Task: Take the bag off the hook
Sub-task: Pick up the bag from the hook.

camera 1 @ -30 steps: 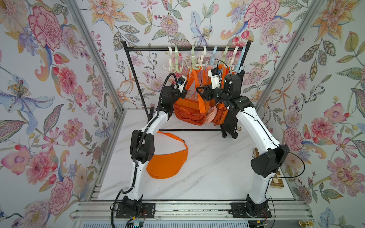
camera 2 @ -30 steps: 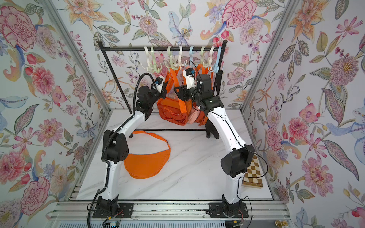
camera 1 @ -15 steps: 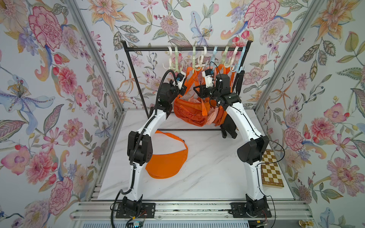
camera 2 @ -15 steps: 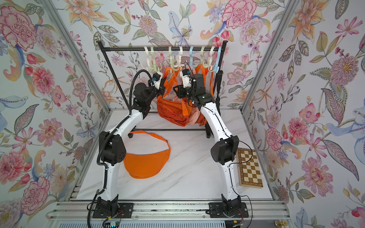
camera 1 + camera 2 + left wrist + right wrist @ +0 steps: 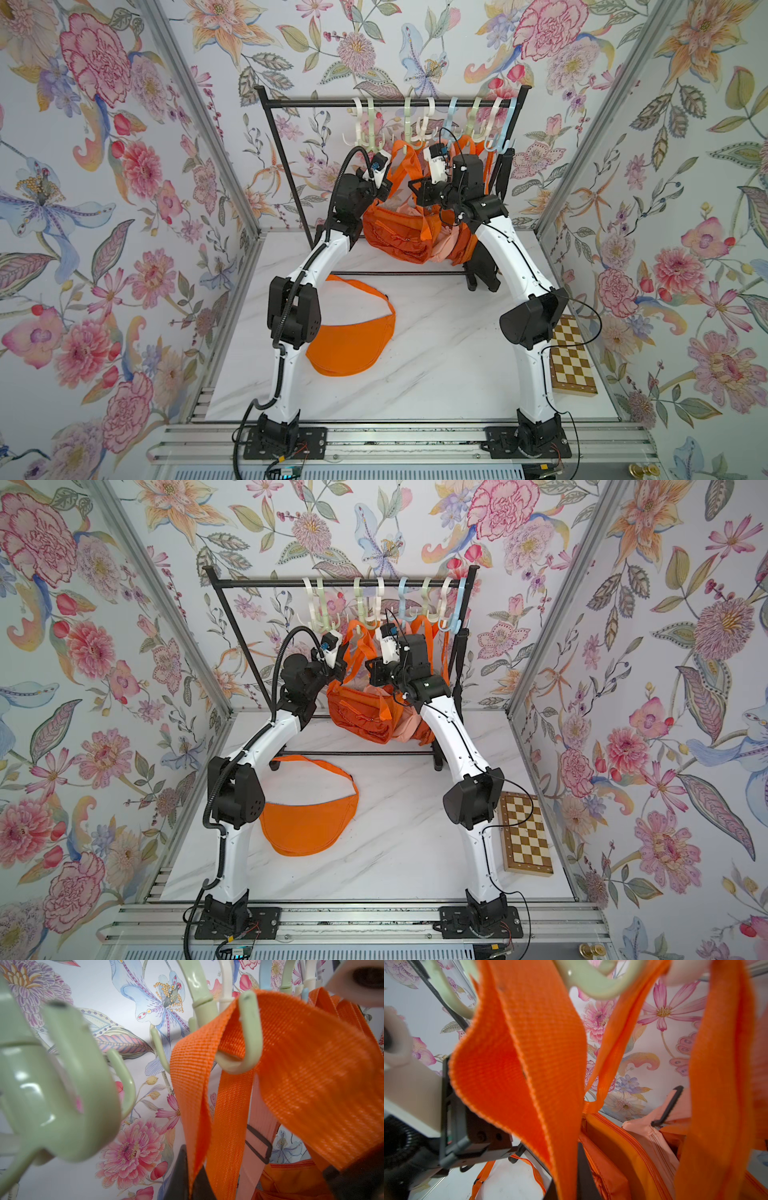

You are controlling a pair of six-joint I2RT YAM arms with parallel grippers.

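Both our grippers are clamped on orange webbing, apparently the same strap [image 5: 191,1076]. The left gripper [image 5: 192,1180] pinches one run of it directly below the hook [image 5: 250,1028], and the right gripper [image 5: 571,1180] pinches a twisted run at its fingertips, with the hook above it. The bag [image 5: 392,239] hangs below and between the two grippers, its strap looped over the hook's upturned tip, so we judge it is not yet off. The main risk is pulling down or outward before lifting, which would tighten the loop under the tip and drag the hook along the rail [image 5: 316,106]. The webbing could also slide through such a narrow pinch. The neighbouring straps [image 5: 720,1064] and peach bag [image 5: 654,1132] hang close beside the right gripper, and we could snag them.
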